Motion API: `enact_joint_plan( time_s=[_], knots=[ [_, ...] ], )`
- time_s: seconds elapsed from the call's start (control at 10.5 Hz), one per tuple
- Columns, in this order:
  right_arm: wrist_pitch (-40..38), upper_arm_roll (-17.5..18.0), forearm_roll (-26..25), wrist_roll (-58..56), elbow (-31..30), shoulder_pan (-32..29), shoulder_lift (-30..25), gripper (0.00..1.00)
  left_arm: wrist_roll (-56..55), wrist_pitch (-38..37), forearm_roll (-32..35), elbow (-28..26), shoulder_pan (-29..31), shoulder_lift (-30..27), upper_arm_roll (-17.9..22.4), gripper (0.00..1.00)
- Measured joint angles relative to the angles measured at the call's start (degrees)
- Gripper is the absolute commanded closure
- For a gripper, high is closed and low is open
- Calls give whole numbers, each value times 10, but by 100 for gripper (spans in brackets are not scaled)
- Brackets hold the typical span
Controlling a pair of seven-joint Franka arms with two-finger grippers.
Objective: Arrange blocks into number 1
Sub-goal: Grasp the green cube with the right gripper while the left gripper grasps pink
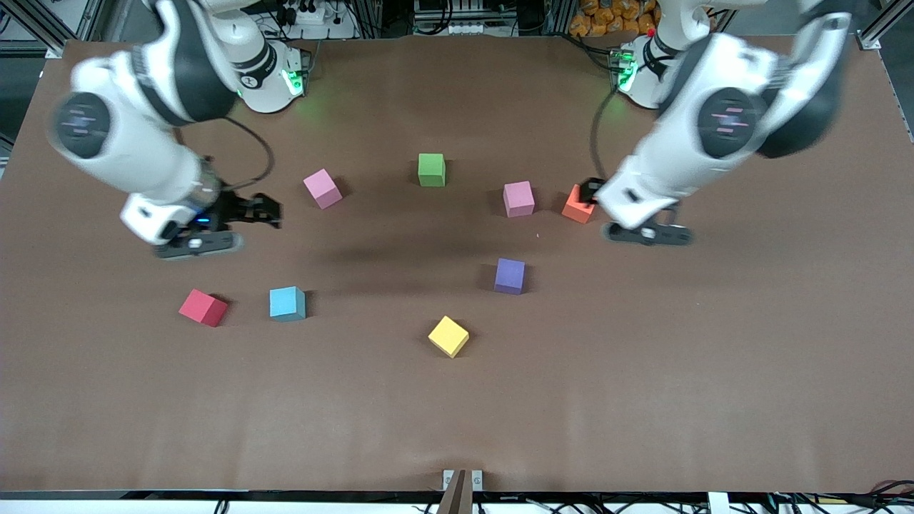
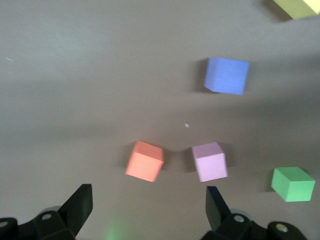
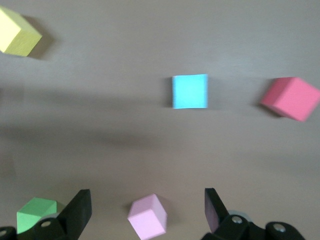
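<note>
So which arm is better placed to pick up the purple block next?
Probably left: the left gripper, fingers open, hangs by the orange cube, closer to the purple block than the right gripper.

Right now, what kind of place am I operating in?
Most likely a robotics lab bench: a brown-covered table framed by aluminium rails, cables along the arms' end, and coloured foam cubes such as the yellow cube scattered for practice.

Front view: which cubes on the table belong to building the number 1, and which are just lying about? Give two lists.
For the job: purple cube, light blue cube, green cube, red cube, pink cube beside the orange one, second pink cube, though perhaps only one pink is needed.
Lying about: orange cube, yellow cube.
</note>
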Motion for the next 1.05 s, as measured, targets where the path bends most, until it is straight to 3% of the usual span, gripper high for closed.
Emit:
enact_joint_plan(
  time_s=[0.29, 0.67, 1.05],
  knots=[
    [44, 1, 5, 7, -66, 37, 0, 0, -117, 74, 11, -95, -64, -2, -4, 0],
    [95, 1, 28, 7, -144, 58, 0, 0, -308, 235, 13, -256, -69, -16, -12, 0],
    [103, 5, 81, 84, -165, 136, 36, 0, -451, 338, 15, -315, -70, -17, -52, 0]
  ],
)
